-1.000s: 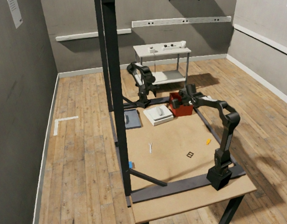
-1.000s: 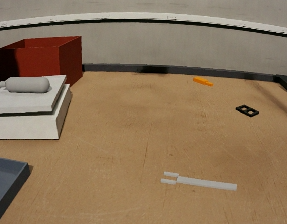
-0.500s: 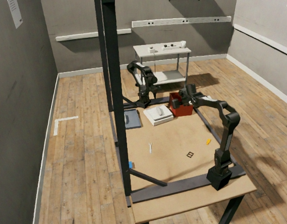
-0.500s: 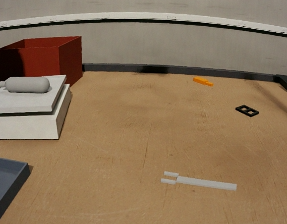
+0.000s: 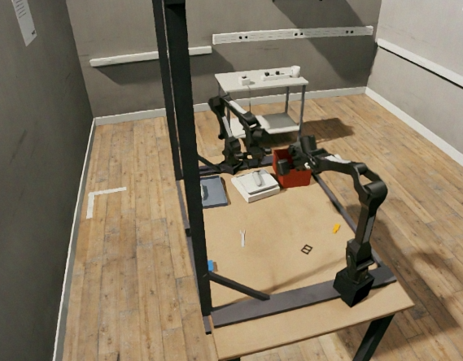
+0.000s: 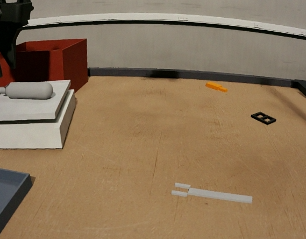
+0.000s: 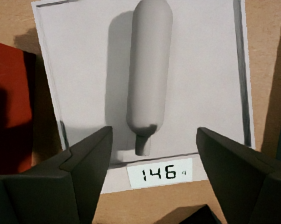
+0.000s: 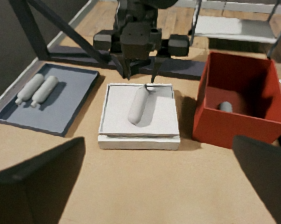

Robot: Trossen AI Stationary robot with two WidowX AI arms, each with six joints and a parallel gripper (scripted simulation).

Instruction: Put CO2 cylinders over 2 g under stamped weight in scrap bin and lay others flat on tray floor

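Observation:
A grey CO2 cylinder (image 5: 257,178) (image 6: 29,90) (image 7: 148,75) (image 8: 139,106) lies flat on the white scale (image 5: 256,196) (image 6: 28,134) (image 7: 201,75) (image 8: 116,112). The scale's display (image 7: 160,173) reads 146 g. My left gripper (image 5: 255,156) (image 6: 5,67) (image 7: 154,133) (image 8: 140,81) hangs just above the cylinder's neck end, partly open and empty. My right gripper (image 5: 289,160) (image 8: 158,142) is wide open and empty by the red scrap bin (image 5: 293,179) (image 6: 71,59) (image 8: 236,130), which holds one cylinder (image 8: 224,106). The blue-grey tray (image 5: 216,195) (image 6: 7,188) (image 8: 66,110) holds two cylinders (image 8: 30,89) (image 8: 45,90) lying flat.
A white wrench-shaped piece (image 5: 242,237) (image 6: 211,194), an orange piece (image 5: 336,228) (image 6: 216,86) and a small black frame (image 5: 307,249) (image 6: 263,118) lie on the table. A dark frame post (image 5: 185,122) stands beside the tray. A white shelf table (image 5: 260,79) stands behind.

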